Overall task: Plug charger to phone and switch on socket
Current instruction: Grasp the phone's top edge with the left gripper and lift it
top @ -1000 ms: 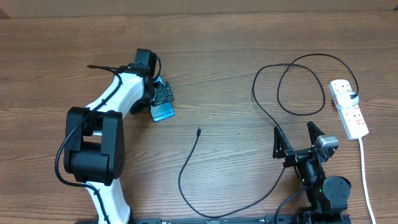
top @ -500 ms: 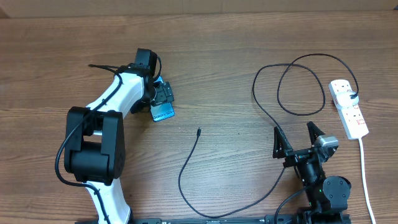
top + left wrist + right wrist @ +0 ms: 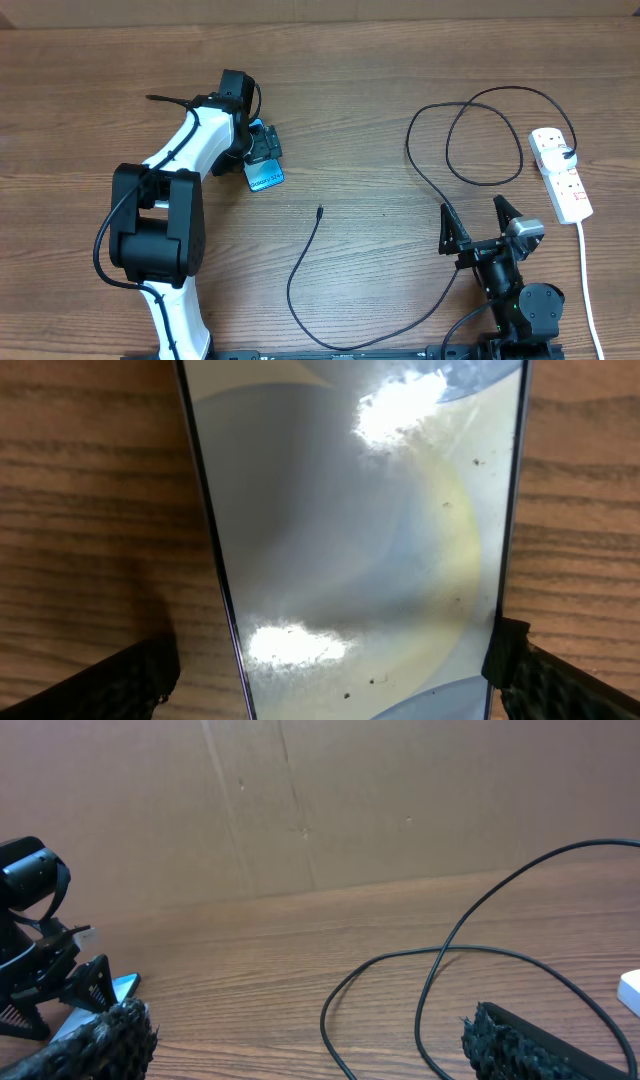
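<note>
**Phone** (image 3: 266,178): flat on the table (image 3: 380,80), left of centre, screen up, under the left arm's wrist. In the left wrist view its pale screen (image 3: 360,540) fills the middle of the frame.

**Left gripper** (image 3: 335,660): down over the phone, fingers (image 3: 100,685) astride its long edges. The right-hand pad sits at or against one edge. A strip of bare wood shows between the other pad and the opposite edge. Judged parted and not yet clamped; nothing is lifted.

**Charger** (image 3: 300,262): thin black cable. Its plug tip (image 3: 319,210) lies loose on the wood near centre, apart from the phone and to its near right. From there the cable curves along the near side, passes the right arm and loops at far right. It runs on to a white plug seated in the socket.

**Socket** (image 3: 560,175): white strip at the far-right edge, its white cord (image 3: 585,275) trailing toward the near side. The red switches are too small to read as on or off.

**Right gripper** (image 3: 470,205): parked at near right, jaws spread wide, holding nothing. It is well apart from both the plug tip and the socket.

**Progress**: early.
- Mains end appears seated.
- Phone being addressed, not secured.
- Still to do: pick up the tip, seat it in the phone's port, press the switch.
</note>
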`<action>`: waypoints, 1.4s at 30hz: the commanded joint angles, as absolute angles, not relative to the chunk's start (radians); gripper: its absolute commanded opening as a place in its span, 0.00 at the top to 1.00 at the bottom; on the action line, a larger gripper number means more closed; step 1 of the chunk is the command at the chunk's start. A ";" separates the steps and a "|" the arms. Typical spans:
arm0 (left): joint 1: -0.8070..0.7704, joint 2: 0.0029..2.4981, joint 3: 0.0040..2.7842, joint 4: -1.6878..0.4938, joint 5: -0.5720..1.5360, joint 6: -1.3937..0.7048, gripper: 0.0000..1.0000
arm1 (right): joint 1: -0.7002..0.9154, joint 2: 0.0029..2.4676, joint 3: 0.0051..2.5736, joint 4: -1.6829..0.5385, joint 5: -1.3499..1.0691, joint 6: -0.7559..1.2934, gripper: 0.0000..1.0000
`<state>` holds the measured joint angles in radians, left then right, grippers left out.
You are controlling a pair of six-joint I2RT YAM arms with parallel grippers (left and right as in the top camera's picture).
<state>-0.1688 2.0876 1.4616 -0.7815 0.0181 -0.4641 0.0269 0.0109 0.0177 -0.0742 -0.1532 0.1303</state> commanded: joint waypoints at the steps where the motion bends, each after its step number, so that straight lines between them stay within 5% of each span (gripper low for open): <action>1: -0.166 2.117 1.482 -0.759 0.027 -0.449 0.00 | 0.024 0.002 0.008 -0.070 -0.157 0.134 0.00; 17: -0.165 2.117 1.488 -0.773 0.027 -0.456 0.01 | 0.024 0.002 0.008 -0.070 -0.157 0.134 0.00; 21: -0.165 2.117 1.488 -0.874 0.055 -0.494 0.14 | 0.024 0.002 0.008 -0.070 -0.157 0.134 0.00; 27: -0.165 2.117 1.488 -1.013 0.077 -0.494 0.00 | 0.024 0.002 0.008 -0.070 -0.157 0.134 0.00; 38: -0.151 2.117 1.695 -0.942 0.144 -0.547 0.00 | 0.024 0.002 0.008 -0.070 -0.157 0.134 0.00; 42: -0.203 2.121 1.663 -0.904 0.004 -0.607 0.00 | 0.024 0.002 0.008 -0.070 -0.157 0.134 0.00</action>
<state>-0.1581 2.1128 1.6806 -0.9188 0.1047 -0.5457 0.0269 0.0109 0.0177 -0.0738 -0.1535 0.1310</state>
